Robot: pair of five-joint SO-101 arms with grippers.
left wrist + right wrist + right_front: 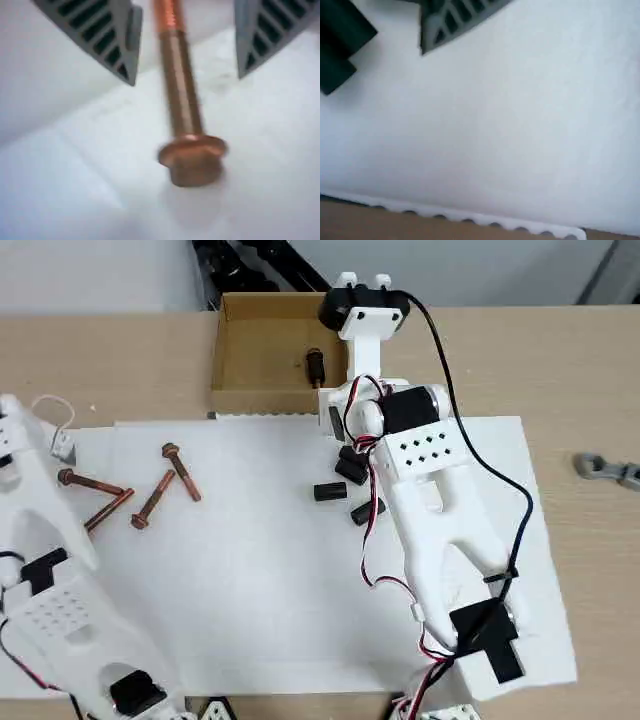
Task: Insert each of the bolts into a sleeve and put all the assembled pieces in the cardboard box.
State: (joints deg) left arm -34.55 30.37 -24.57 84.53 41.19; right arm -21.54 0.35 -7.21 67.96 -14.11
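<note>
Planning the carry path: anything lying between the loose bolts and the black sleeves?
Nothing. In the high view the stretch between the bolts and the sleeves is bare white sheet.

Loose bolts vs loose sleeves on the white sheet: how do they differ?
Colour: the bolts are copper, the sleeves black. Shape: bolts are long and thin with flanged heads; sleeves are short, stubby cylinders. Place: in the high view bolts lie at the white sheet's left, sleeves nearer its middle. Shared: all lie loose on the sheet, unassembled.
</note>
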